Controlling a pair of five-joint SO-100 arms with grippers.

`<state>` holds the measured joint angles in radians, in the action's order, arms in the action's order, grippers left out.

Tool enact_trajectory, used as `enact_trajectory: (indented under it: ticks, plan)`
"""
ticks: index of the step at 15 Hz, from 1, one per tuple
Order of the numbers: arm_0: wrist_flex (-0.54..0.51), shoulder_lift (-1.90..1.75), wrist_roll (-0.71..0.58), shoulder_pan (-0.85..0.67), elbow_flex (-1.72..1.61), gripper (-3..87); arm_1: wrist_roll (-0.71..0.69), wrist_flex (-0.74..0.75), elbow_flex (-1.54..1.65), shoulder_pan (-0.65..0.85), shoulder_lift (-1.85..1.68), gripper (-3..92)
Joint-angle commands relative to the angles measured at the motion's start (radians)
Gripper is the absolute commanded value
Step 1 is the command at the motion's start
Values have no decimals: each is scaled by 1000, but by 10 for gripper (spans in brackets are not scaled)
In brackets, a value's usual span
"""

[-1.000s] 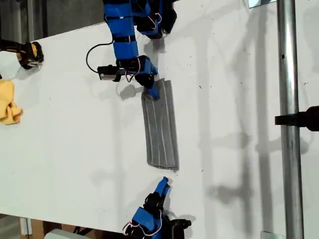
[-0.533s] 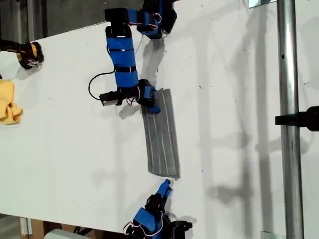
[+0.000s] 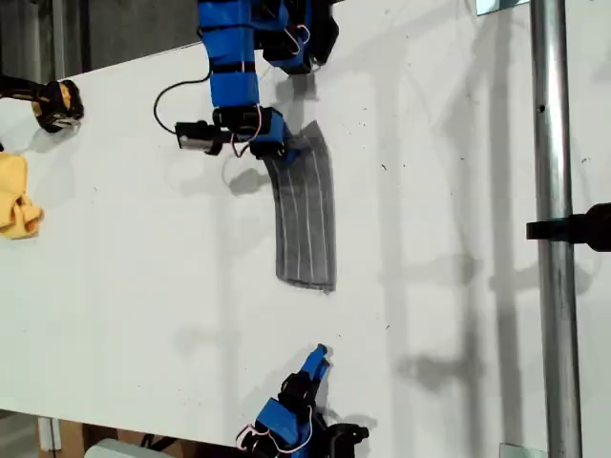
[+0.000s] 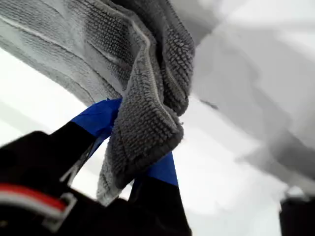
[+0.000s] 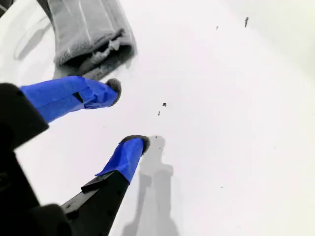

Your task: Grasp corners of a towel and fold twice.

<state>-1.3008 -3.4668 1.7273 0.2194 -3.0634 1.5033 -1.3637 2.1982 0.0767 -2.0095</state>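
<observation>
Both arms are built from bright blue segments joined by black blocks. On the arm at the top of the exterior view, a thin black cable (image 3: 170, 98) loops out from the blue links, and a small black camera module (image 3: 196, 137) juts sideways near my first gripper (image 4: 133, 147). Its jaws are black with blue-taped tips, and a red-and-white band marks the black body. My second gripper (image 5: 123, 115) has blue-wrapped fingers (image 5: 69, 96) ending in dark grey rounded pads, on black mounts.
</observation>
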Motion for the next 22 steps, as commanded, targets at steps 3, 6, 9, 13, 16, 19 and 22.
enact_trajectory:
  ticks: [3,6,9,13,16,19,22]
  plan:
    - [-8,-5,-14,0,54,172,129,-279,249,-41,-899,-2]
    - [-9,-5,-20,-5,54,172,72,132,276,-31,-574,-2]
    - [-8,-5,-17,-6,54,172,-52,407,-80,-40,81,-2]
    - [-9,-6,-5,3,54,172,-152,413,-483,-20,500,-2]
    - [-6,-6,-6,-5,49,173,-187,394,-657,0,689,5]
    - [-6,-6,0,-2,46,174,-183,255,-735,17,707,272]
    - [-8,-6,11,2,44,183,-184,-60,-842,2,584,242]
